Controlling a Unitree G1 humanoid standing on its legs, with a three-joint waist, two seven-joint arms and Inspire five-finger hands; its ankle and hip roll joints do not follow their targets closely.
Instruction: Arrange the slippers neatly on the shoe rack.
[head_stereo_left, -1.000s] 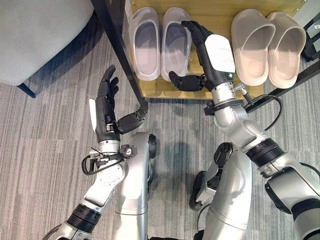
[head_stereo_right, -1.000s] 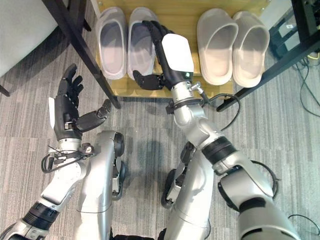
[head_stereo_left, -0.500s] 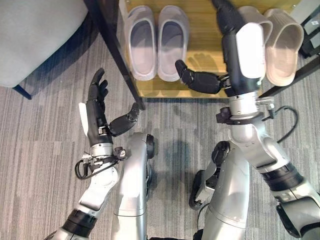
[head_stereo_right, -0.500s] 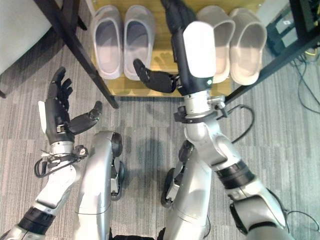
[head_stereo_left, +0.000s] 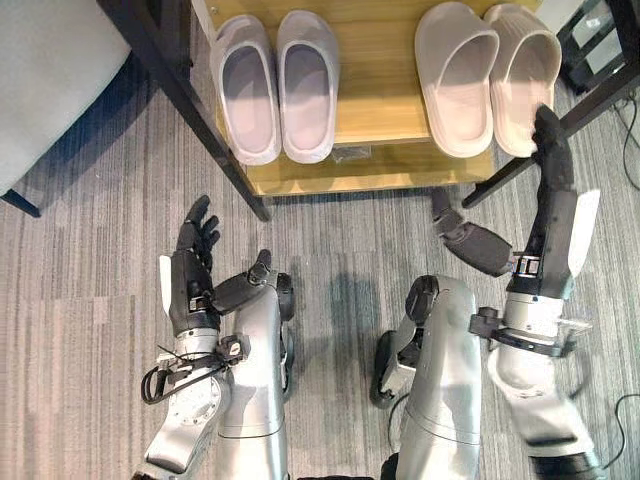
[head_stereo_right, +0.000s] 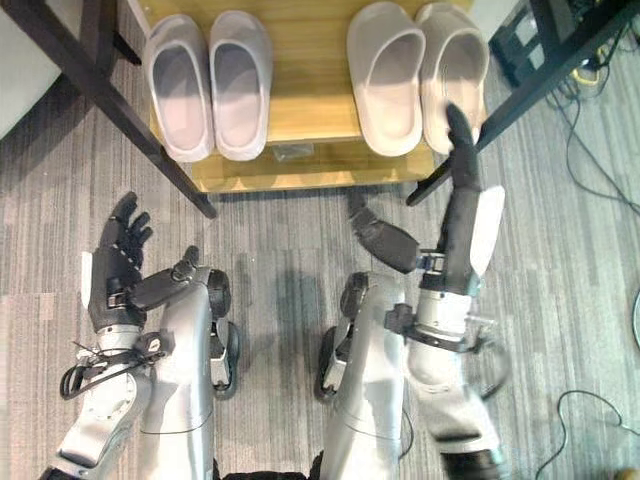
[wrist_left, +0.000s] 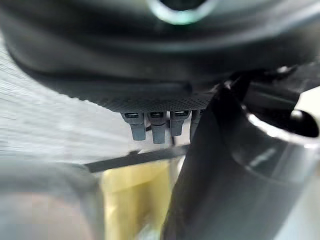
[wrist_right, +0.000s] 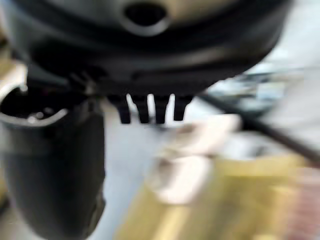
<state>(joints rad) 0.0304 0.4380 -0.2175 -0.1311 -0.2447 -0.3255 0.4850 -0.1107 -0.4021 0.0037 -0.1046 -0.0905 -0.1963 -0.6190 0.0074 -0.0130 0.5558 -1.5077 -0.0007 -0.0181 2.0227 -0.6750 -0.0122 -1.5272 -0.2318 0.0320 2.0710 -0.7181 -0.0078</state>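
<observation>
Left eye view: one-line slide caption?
Two slipper pairs, grey and beige, side by side on the wooden shelf; both hands open, empty.

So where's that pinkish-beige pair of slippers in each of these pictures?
Left eye view: the beige pair lies at the upper right, on the wooden shelf.
Right eye view: the same pair sits at top centre-right, the right hand just below it.
Left wrist view: I can't make it out.
Right wrist view: a pale blur that may be it, not certain.
Shared landmark: the grey pair on the shelf's left.
</observation>
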